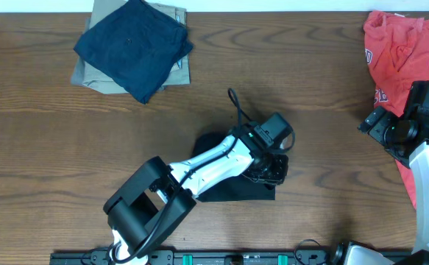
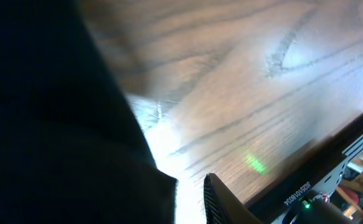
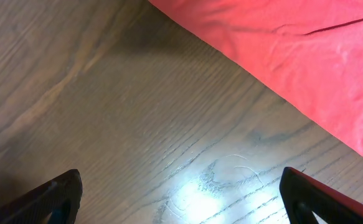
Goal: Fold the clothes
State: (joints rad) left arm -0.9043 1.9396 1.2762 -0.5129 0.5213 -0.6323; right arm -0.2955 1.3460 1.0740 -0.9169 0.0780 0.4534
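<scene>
The black shirt (image 1: 236, 193) lies mid-desk (image 1: 52, 147) under the left fingers (image 2: 221, 199), which are part open, while the right fingers (image 3: 50, 196) stand spread wide, well apart from it.

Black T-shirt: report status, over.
Left pincer low over the black T-shirt, part open. Right pincer open, empty, over bare table beside red garment. T-shirt compact mid-table, partly under left arm. Nothing blocks it.

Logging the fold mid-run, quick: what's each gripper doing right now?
Left gripper: over the black shirt; part open.
Right gripper: open, holding nothing.
</scene>
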